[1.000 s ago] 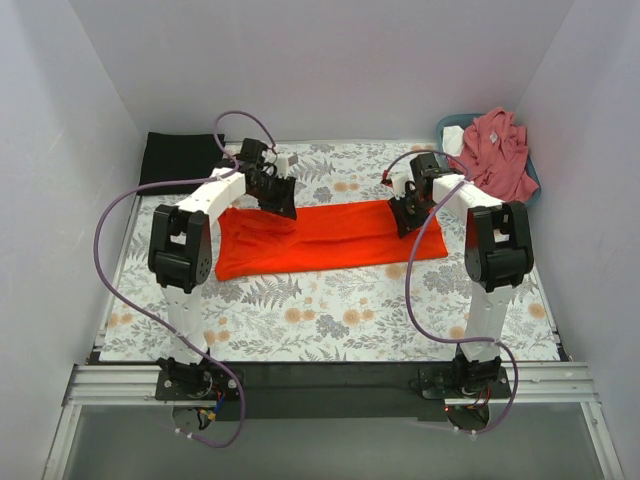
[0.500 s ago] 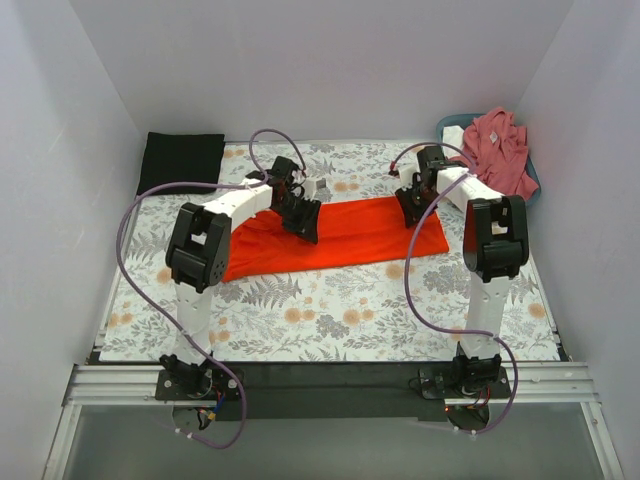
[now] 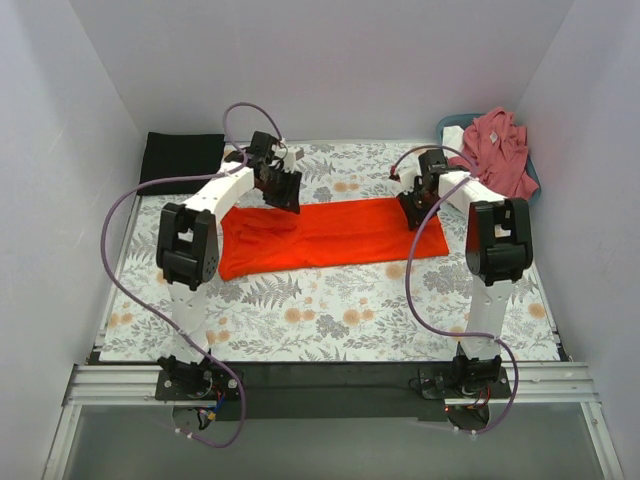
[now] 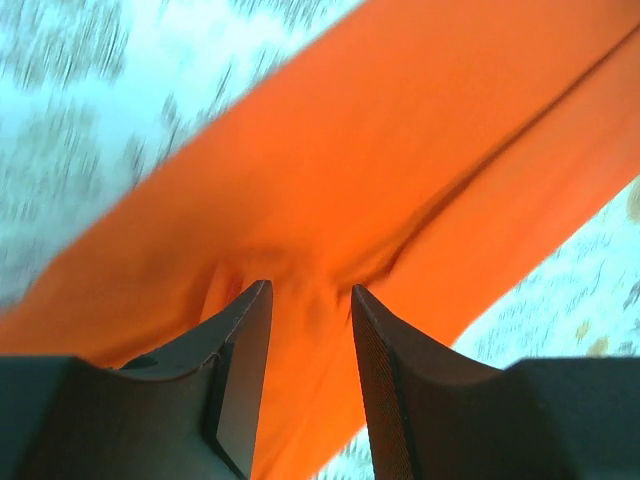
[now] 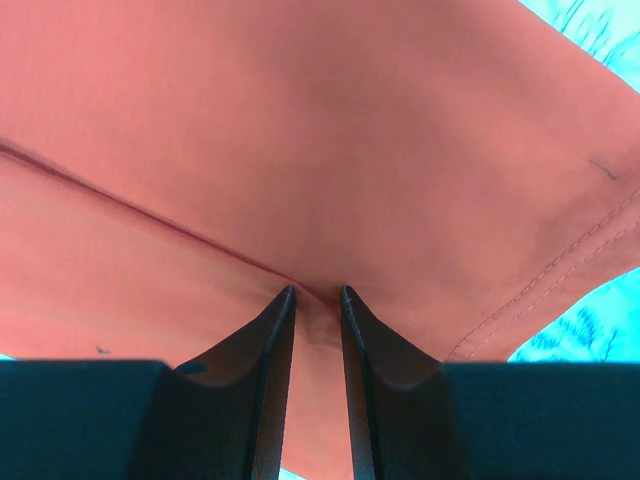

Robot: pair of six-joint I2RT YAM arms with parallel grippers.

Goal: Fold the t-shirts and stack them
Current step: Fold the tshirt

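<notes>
**We have the left gripper moving empty above the orange-red t-shirt [image 3: 330, 235] and the right one's fingers resting on it near its right end.**

On the floral table covering [image 3: 330, 310] we see that shirt lying as a long flat band running left to right across mid-table. The left gripper [image 4: 305, 290] is above the band's far edge toward its left end, fingers a little apart with nothing between them (this wrist view is blurred). The right gripper [image 5: 317, 292], near the band's right end, has its fingers almost together on a thin ridge of the same cloth. Farther back, a black folded t-shirt [image 3: 180, 157] lies at the far left corner. A dusty-pink t-shirt [image 3: 500, 150] is heaped in the blue-grey basket [image 3: 446, 123] at the far right.
</notes>
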